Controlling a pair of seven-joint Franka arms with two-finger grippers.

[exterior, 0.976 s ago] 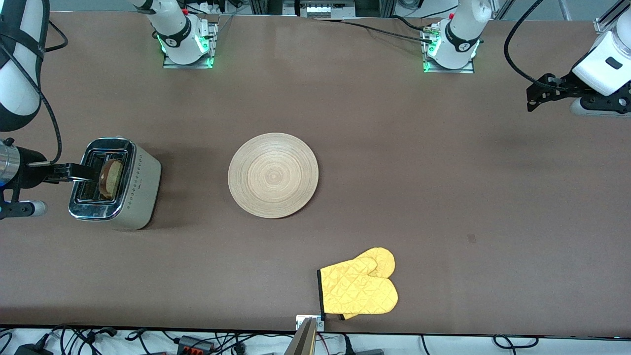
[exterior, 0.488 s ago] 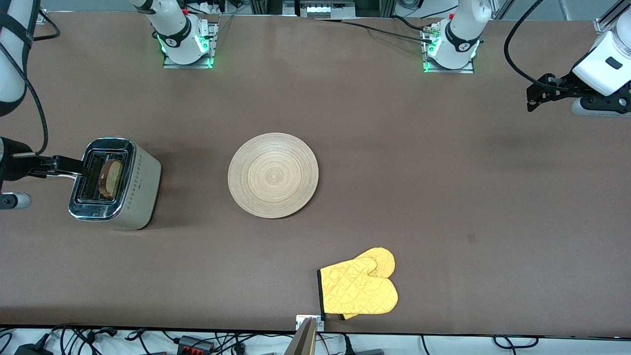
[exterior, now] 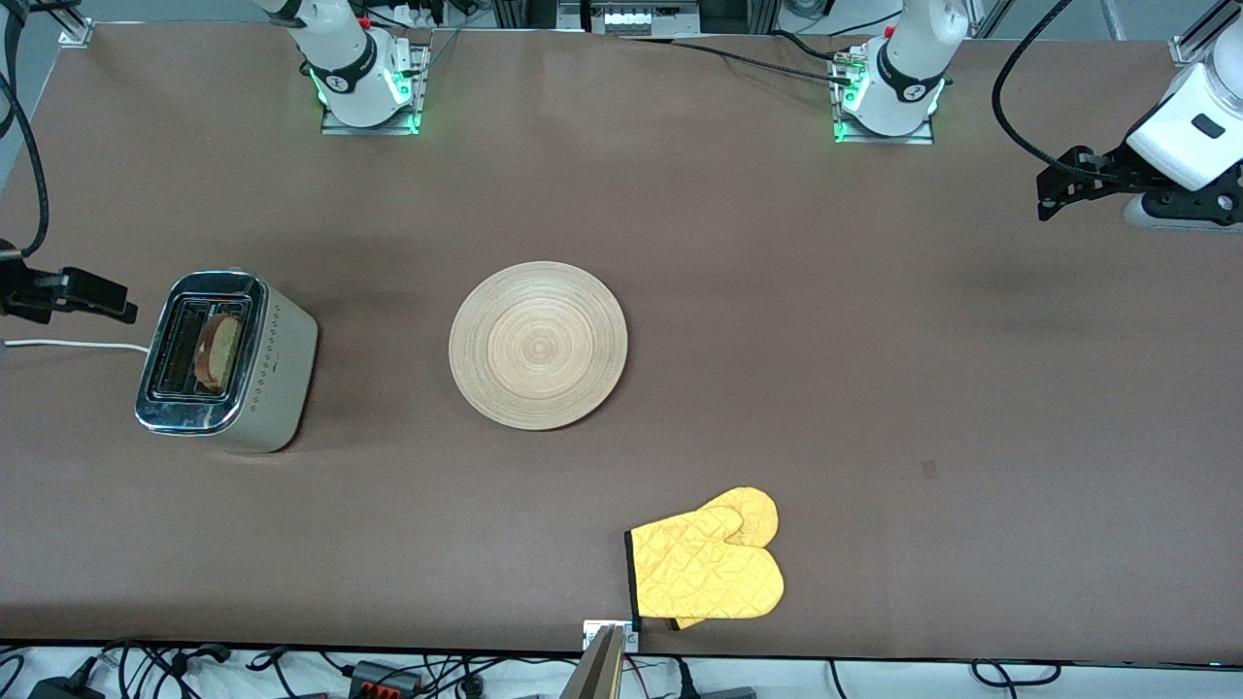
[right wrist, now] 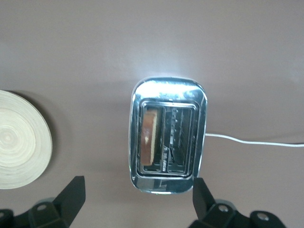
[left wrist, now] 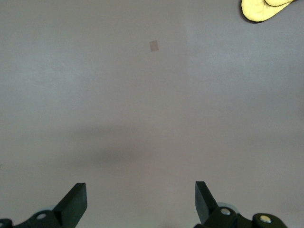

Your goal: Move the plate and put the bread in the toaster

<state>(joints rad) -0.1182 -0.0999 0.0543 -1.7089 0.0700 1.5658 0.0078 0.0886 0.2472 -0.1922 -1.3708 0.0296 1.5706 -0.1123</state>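
Though the quilted yellow oven mitt (exterior: 707,568) nearest the camera threatens nothing, you should watch the round light-wood plate (exterior: 538,345) at mid-table, bare and well apart from the boxy chrome-topped toaster (exterior: 225,361), where the brown-crusted bread slice (exterior: 219,351) stands proud in one slot. It may not seat, or could tip out if bumped. Your right gripper (exterior: 73,294), fingers wide and empty, hangs beside the toaster above its white cord (exterior: 68,344), so a careless sweep could snag it; the left gripper (exterior: 1073,180) waits wide open over bare table.
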